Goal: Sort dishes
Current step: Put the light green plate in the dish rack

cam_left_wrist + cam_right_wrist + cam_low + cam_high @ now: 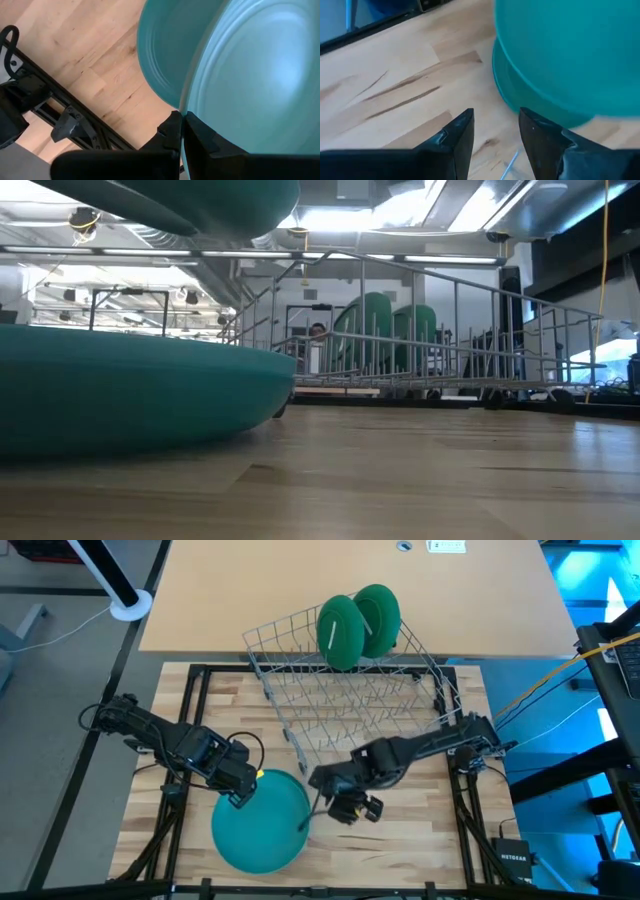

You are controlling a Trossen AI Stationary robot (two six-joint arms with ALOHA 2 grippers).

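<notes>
Two teal plates (262, 822) are at the table's near middle, one held in the air well above the other. The lower plate (120, 385) rests flat on the wood. The upper plate (200, 205) is raised above it and tilted. My left gripper (243, 795) is shut on the upper plate's left rim. My right gripper (315, 785) is open and empty just right of the plates; in its wrist view (495, 130) both plates lie ahead of the fingers. Two green plates (355, 625) stand on edge in the grey wire rack (350, 700). My left gripper pinches the upper plate's rim (183, 111) between its two fingers, one on each face. The fingers (170, 132) come from the table's left, slanting down. The plate is tilted and raised off the lower plate (165, 55).
The wire rack (450, 330) stands across the table's far middle, with free slots nearer than the two standing plates. Bare wood lies right of the plates (395, 90). Black frame rails run along the table's left and right sides (185, 730).
</notes>
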